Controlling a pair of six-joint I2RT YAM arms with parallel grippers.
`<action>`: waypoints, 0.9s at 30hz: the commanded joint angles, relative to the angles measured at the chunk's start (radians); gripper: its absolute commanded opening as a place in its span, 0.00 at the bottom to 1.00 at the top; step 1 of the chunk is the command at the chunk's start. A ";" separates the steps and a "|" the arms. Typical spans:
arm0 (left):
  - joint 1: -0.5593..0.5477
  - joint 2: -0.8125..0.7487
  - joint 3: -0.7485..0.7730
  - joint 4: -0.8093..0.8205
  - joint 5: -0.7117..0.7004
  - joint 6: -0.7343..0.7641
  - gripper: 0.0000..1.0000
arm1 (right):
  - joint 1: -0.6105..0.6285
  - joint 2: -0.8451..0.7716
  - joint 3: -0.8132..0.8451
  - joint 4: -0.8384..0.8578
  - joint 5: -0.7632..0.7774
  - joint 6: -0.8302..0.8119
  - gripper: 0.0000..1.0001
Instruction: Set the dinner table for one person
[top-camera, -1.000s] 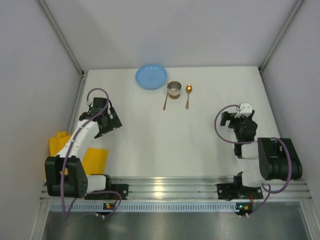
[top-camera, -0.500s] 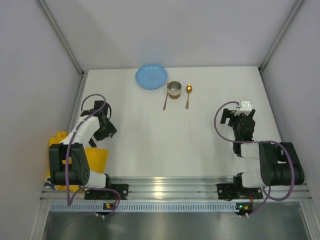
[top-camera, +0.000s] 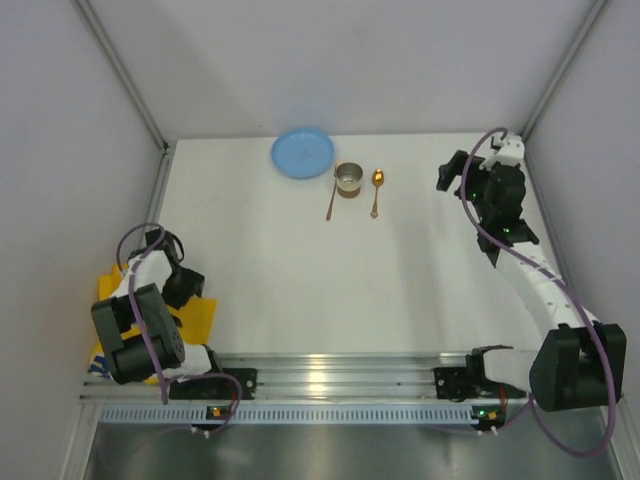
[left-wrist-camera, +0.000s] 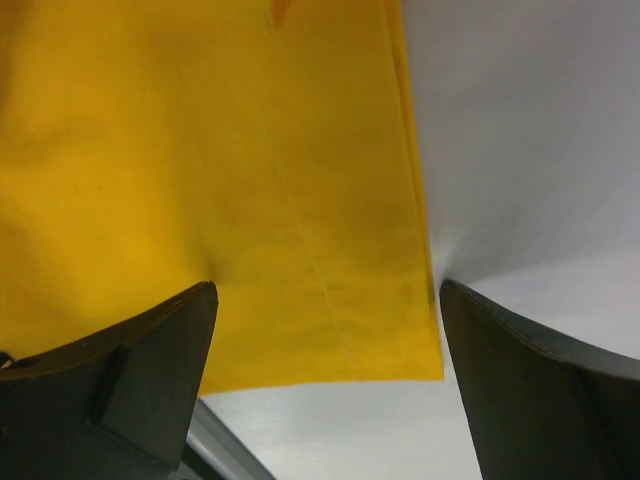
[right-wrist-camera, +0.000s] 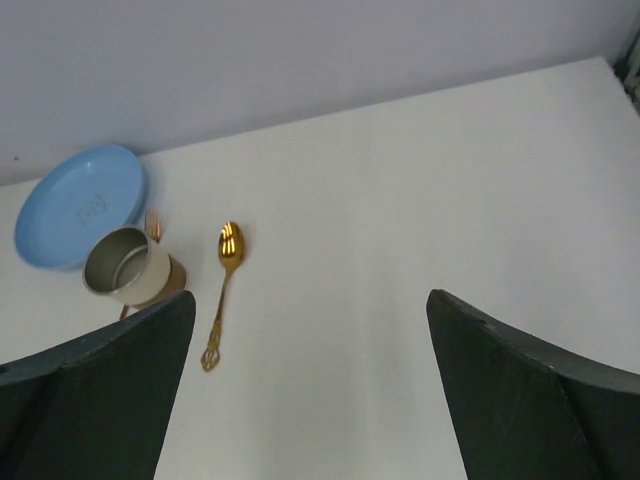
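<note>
**Both grippers wide open and empty; tableware grouped at the far edge**

Left gripper (left-wrist-camera: 328, 288): fingers spread wide, nothing between them. It is low over a yellow cloth (left-wrist-camera: 200, 180). The cloth fills the area under and ahead of the gripper on its left. The cloth's corner sits between the two fingers. On the gripper's right is bare white dinner table (left-wrist-camera: 520, 130). Cannot tell whether the fingers touch the cloth. In the top view this arm is folded back close to its base, at the near left of the table.

Right gripper (right-wrist-camera: 310, 295): fingers also spread wide, holding nothing. It hangs above the table on the far right side, angled down toward the far wall. Directly under and ahead of it is plain white surface only.

Ahead of the right gripper and to its left, well apart from it:
- spoon (right-wrist-camera: 222, 290), gold, the closest item, lying flat with its bowl toward the far wall
- cup (right-wrist-camera: 125, 265), metal, just left of the spoon and not touching it; cannot tell if it is upright or tilted
- fork (right-wrist-camera: 150, 225), mostly hidden behind the cup in the wrist view; in the top view it lies just beside the cup's left side
- plate (right-wrist-camera: 80, 205), blue, the farthest left, by the far wall, just beyond the cup

The dinner table runs beneath both grippers, with grey panels on three sides. A ribbed metal rail (top-camera: 330, 375) runs along the near edge by the arm bases.
</note>
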 joint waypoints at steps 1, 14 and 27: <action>0.079 0.056 -0.044 0.097 0.048 -0.008 0.98 | 0.032 -0.024 0.017 -0.178 -0.035 0.025 1.00; 0.145 0.179 -0.035 0.254 0.135 0.096 0.00 | 0.096 -0.050 0.008 -0.286 -0.036 -0.032 1.00; -0.670 0.001 0.091 0.235 0.163 0.111 0.00 | 0.112 -0.228 -0.100 -0.362 0.062 0.196 1.00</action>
